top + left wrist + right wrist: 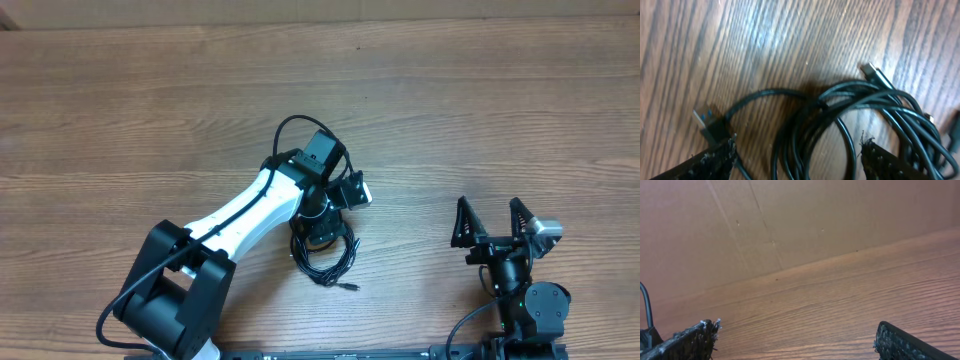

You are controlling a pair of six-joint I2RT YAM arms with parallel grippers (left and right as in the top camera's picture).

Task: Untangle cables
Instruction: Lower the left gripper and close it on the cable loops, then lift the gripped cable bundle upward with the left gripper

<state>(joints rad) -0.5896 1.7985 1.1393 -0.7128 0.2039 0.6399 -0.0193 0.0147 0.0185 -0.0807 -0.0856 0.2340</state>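
The left tool (320,230) pointed down at the middle of the brown wood-grain bench (140,100), its jaws standing wide apart and gripping nothing. In the left wrist view its fingertips (715,157) straddled the thin black looped cables (840,112), which lay coiled on the bench directly under that tool. A black USB plug with a blue tongue (707,117) sat just beside the left fingertip. Well apart to the right, the right tool (488,212) hovered fully open and empty above bare wood.
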